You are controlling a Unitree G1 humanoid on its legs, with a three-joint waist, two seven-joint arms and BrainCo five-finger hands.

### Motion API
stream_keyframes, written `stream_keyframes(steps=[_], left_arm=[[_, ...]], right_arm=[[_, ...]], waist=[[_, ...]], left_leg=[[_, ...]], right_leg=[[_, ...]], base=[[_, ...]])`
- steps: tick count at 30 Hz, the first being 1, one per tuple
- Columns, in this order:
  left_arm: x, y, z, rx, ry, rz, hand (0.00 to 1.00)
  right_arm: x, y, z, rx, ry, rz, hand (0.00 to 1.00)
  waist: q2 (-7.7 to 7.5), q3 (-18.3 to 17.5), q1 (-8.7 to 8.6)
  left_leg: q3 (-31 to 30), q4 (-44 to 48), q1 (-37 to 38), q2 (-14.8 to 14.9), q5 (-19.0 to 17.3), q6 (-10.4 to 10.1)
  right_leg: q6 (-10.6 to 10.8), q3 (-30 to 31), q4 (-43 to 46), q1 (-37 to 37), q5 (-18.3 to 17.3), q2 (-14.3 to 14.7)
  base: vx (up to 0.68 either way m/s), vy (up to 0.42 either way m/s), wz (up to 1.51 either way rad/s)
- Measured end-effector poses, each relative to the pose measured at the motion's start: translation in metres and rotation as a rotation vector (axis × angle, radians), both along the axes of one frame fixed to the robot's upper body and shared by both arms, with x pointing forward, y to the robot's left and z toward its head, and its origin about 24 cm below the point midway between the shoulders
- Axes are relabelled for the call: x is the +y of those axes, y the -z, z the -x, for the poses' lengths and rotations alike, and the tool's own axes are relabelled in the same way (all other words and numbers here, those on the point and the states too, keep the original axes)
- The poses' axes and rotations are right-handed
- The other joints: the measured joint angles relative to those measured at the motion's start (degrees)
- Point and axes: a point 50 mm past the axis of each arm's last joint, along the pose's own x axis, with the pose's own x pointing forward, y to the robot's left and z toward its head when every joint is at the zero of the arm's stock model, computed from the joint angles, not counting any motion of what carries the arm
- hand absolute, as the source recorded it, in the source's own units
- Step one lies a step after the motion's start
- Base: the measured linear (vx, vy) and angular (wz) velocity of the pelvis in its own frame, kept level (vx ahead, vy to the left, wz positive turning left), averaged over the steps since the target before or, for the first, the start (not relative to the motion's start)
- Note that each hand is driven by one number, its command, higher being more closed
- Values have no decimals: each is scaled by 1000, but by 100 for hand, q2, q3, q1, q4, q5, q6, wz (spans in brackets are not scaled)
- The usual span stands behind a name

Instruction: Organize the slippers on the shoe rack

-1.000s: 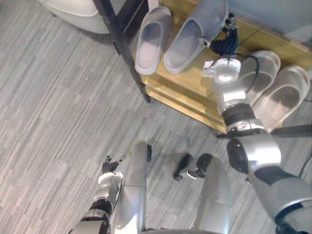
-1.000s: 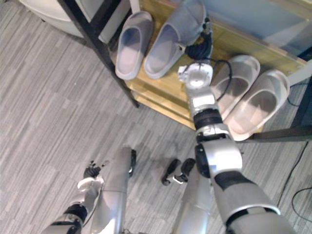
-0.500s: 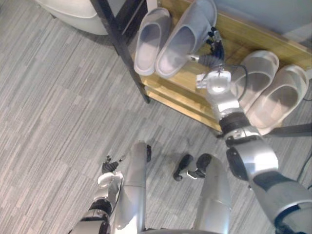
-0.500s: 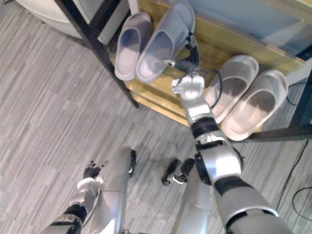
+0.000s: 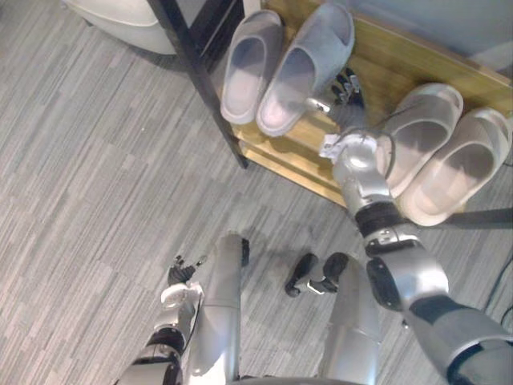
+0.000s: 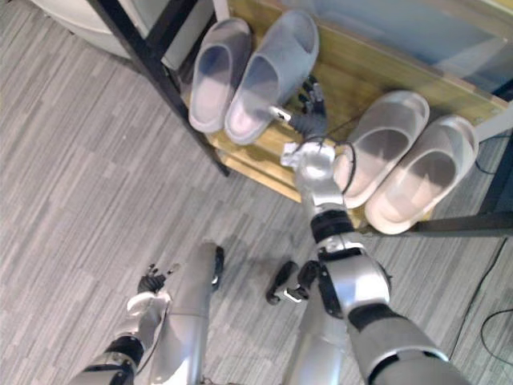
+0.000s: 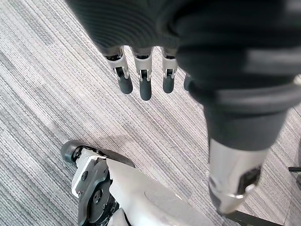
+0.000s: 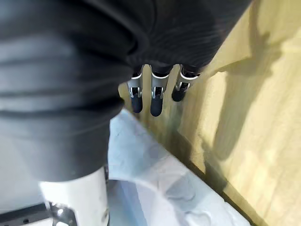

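Right hand (image 5: 343,95): flat over the shoe rack (image 5: 385,56), fingers straight and a little spread, holding nothing. The thumb lies just beside the side wall of the right grey slipper (image 5: 303,70); contact not clear.

Right grey slipper: tilted, toe end still raised off the wooden shelf, long axis 1 to 7 o'clock, toe at 1, heel at the shelf's front edge.

Left grey slipper (image 5: 248,66): close at its 9 o'clock, toe nearer 12. The heels almost meet and the toes spread apart.

Beige slippers (image 5: 418,132): at 4 o'clock of the hand, side by side, toes to 1 o'clock, heels at the front edge.

Open room: a bare strip of wood between the two pairs, where the hand lies, and more bare wood at 12 o'clock of the beige pair.

Black post (image 5: 200,80): bounds the rack at 9 o'clock.

Left hand (image 5: 181,271): low over the grey carpet (image 5: 96,160), fingers straight, empty.
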Motion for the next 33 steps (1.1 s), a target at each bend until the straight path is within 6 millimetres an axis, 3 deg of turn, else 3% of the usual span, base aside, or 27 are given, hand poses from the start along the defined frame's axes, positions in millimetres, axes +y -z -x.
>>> stream_keyframes(steps=[17,22,33], left_arm=[[1,-3,-3,-18,-29,11,0],[3,-5,-5,-27,-46,17,0],[3,-6,-7,-33,-32,4,0]], right_arm=[[6,-7,10,-79,-41,-54,0],[17,-8,12,-91,-91,-74,0],[20,-7,12,-95,-182,-156,0]], waist=[[1,152,-24],[0,267,-71],[5,294,-62]], left_leg=[[8,57,13,46,-2,0],[19,59,16,55,-1,-3],[31,57,15,43,0,-3]], right_leg=[[28,23,50,-1,-14,14],[27,27,50,-2,-13,18],[27,34,57,-1,-14,2]], base=[[0,0,0],[0,0,0],[0,0,0]])
